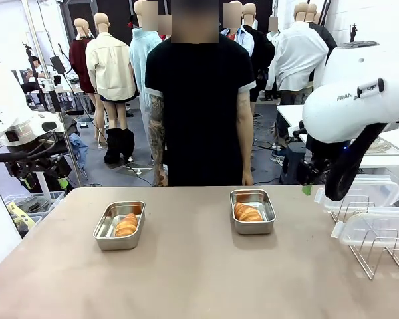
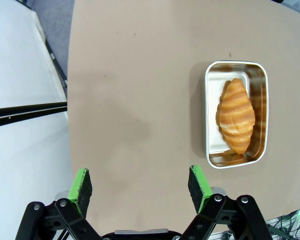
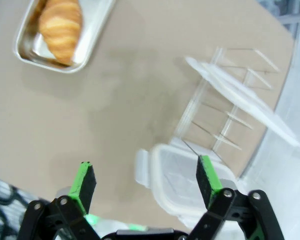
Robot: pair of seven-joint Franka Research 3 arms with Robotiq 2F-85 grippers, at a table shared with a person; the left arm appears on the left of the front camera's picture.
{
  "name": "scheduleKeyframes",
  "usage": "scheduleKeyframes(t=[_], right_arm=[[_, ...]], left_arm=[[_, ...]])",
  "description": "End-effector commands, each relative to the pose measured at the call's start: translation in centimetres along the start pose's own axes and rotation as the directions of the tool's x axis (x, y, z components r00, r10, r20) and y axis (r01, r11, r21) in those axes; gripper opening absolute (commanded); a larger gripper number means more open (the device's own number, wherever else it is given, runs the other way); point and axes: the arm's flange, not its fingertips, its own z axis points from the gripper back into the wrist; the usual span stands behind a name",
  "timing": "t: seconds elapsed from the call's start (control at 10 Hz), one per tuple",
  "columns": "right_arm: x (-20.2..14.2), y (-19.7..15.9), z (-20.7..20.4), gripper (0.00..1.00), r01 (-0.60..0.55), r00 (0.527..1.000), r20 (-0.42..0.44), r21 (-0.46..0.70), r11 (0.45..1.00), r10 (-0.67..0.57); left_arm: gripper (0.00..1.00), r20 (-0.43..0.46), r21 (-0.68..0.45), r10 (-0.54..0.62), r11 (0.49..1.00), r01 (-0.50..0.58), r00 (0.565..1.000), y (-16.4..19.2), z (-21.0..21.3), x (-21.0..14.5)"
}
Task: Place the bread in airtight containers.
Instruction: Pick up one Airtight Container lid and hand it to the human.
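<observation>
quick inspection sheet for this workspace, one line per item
surface: tan tabletop, no spills seen
job's things: left golden-brown croissant in the left small rectangular steel pan; right croissant in the right pan; both pans unlidded; clear plastic lids stand in a rack
clutter: wire rack at the table's right edge
grippers: left gripper open, empty; right gripper open, empty
cables: thick black hose looped under the right arm
surroundings: person in a black T-shirt at the far edge
</observation>
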Motion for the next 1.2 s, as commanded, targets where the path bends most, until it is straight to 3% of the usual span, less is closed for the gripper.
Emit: scheduleKeyframes(t=[0.0, 0.1, 0.2, 0.3, 0.4, 0.5, 0.6, 0.8, 0.9, 1.0, 1.1], right_arm=[[-4.2, -0.6, 1.5, 1.0, -0.229, 0.965, -0.149, -0.065, 0.971, 0.218], [-5.8, -1.5, 2.0, 1.0, -0.354, 0.922, -0.168, 0.006, 0.935, 0.35], [-7.6, -2.6, 2.7, 1.0, -0.504, 0.836, -0.186, 0.112, 0.856, 0.517], [-9.4, -3.7, 3.5, 1.0, -0.648, 0.702, -0.162, 0.261, 0.716, 0.694], [-10.1, -4.8, 3.9, 1.0, -0.635, 0.687, -0.156, 0.345, 0.691, 0.709], [-9.8, -5.4, 3.7, 1.0, -0.598, 0.71, -0.158, 0.38, 0.706, 0.686], [-9.4, -3.2, 3.0, 1.0, -0.567, 0.788, -0.137, 0.218, 0.794, 0.6], [-9.4, -3.2, 3.0, 1.0, -0.567, 0.788, -0.137, 0.218, 0.794, 0.6], [-10.3, -4.4, 3.5, 1.0, -0.607, 0.746, -0.117, 0.284, 0.742, 0.655], [-9.7, -5.1, 2.8, 1.0, -0.694, 0.663, -0.1, 0.29, 0.659, 0.742], [-9.3, -5.7, 2.3, 1.0, -0.723, 0.633, -0.112, 0.269, 0.636, 0.766]], left_arm=[[1.0, 0.001, 0.008, 0.015, 1.0, -0.015, 1.0, 0.0, 0.1, -0.3], [1.0, 0.001, 0.008, 0.015, 1.0, -0.015, 1.0, 0.0, 0.1, -0.3], [1.0, 0.001, 0.008, 0.015, 1.0, -0.015, 1.0, 0.0, 0.1, -0.3], [1.0, 0.001, 0.008, 0.015, 1.0, -0.015, 1.0, 0.0, 0.1, -0.3], [1.0, 0.001, 0.008, 0.015, 1.0, -0.015, 1.0, 0.0, 0.1, -0.3], [1.0, 0.001, 0.008, 0.015, 1.0, -0.015, 1.0, 0.0, 0.1, -0.3], [1.0, 0.001, 0.008, 0.015, 1.0, -0.015, 1.0, 0.0, 0.1, -0.3], [1.0, 0.001, 0.008, 0.015, 1.0, -0.015, 1.0, 0.0, 0.1, -0.3], [1.0, 0.001, 0.008, 0.015, 1.0, -0.015, 1.0, 0.0, 0.1, -0.3], [1.0, 0.001, 0.008, 0.015, 1.0, -0.015, 1.0, 0.0, 0.1, -0.3], [1.0, 0.001, 0.008, 0.015, 1.0, -0.015, 1.0, 0.0, 0.1, -0.3]])
